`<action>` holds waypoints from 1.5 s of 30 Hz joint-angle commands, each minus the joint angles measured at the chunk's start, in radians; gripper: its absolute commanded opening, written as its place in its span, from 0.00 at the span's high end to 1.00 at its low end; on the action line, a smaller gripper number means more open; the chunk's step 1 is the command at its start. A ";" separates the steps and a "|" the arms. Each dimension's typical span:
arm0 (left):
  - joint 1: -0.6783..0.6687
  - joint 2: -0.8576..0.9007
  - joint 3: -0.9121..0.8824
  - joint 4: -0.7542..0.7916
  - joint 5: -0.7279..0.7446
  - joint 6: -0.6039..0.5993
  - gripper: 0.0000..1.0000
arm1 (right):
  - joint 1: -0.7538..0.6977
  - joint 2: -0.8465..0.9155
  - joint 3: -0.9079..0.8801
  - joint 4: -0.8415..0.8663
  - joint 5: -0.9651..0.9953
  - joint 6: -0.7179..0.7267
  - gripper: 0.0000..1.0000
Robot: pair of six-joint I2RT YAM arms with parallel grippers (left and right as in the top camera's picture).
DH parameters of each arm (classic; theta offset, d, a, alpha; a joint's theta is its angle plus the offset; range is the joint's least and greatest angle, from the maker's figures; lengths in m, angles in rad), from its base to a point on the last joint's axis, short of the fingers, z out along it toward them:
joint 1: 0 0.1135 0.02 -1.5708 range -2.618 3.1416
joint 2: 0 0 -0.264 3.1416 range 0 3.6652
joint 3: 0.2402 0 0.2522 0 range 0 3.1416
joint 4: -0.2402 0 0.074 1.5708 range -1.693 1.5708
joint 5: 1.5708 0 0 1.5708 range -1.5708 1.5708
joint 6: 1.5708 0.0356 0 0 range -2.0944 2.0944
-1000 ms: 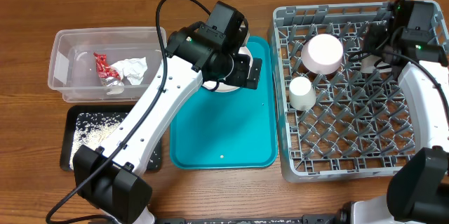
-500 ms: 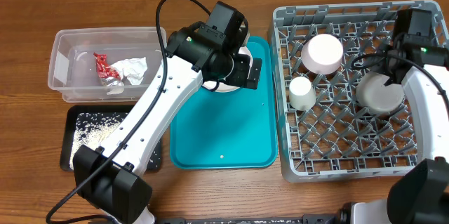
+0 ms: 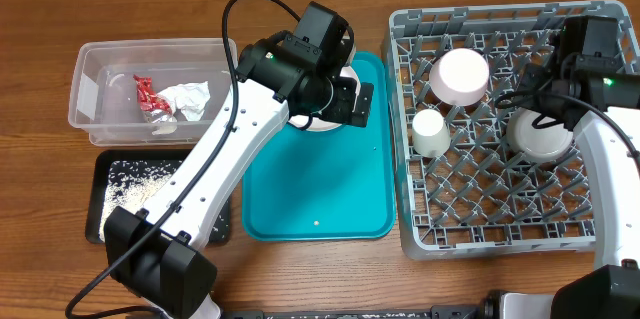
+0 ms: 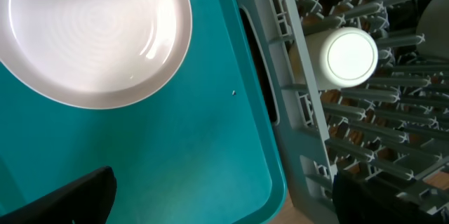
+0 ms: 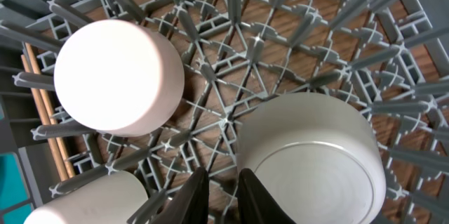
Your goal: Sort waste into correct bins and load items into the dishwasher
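Dish rack (image 3: 500,227) holding two bowls (image 3: 460,76), cup (image 3: 431,132) (upturned), left tool (image 4: 221,178) spread wide, right tool (image 5: 223,182) barely parted

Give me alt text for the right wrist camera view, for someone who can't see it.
A white bowl sits upside down on the pegs of a grey dish rack, seen from above, with a second upturned bowl at the lower right. A white cup pokes in at the bottom left corner, and the right gripper, its fingers slightly apart and empty, shows at the bottom edge.
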 commanded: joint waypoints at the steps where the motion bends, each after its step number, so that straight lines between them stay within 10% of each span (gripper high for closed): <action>1: -0.006 0.005 0.003 0.000 0.001 0.015 0.00 | -0.024 -0.017 0.013 -0.010 0.051 0.101 0.84; 45: -0.006 0.005 0.003 0.000 0.001 0.015 0.00 | -0.136 0.127 -0.109 0.099 0.069 0.139 0.87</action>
